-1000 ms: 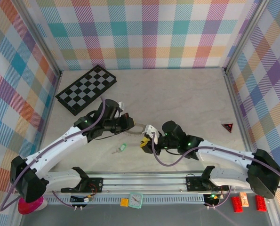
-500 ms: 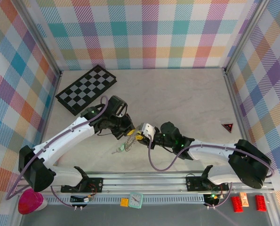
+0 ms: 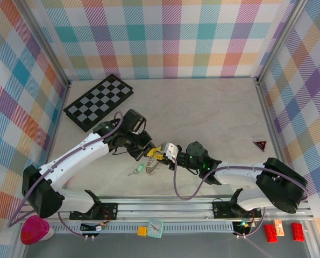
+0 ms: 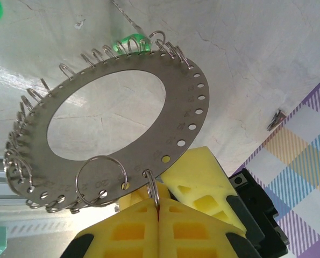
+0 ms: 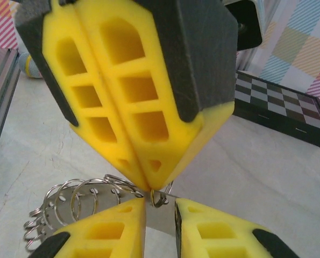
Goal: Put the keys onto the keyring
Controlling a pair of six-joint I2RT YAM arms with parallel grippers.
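Arms have closed in since a second ago. Left gripper [image 4: 157, 215] is clamped on a small loop at the rim of the keyring [image 4: 186, 107], holding it off the table [image 4: 256, 64]. Right gripper [image 5: 160, 215] is part-open, tips at that rim, gripping nothing. One green-headed key [image 4: 128, 41] lies on the table, off the ring.

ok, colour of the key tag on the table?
Green; key tag shows in the left wrist view.

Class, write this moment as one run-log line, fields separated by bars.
left gripper shut on keyring | right gripper straddles its edge, grip unclear | key lying on table
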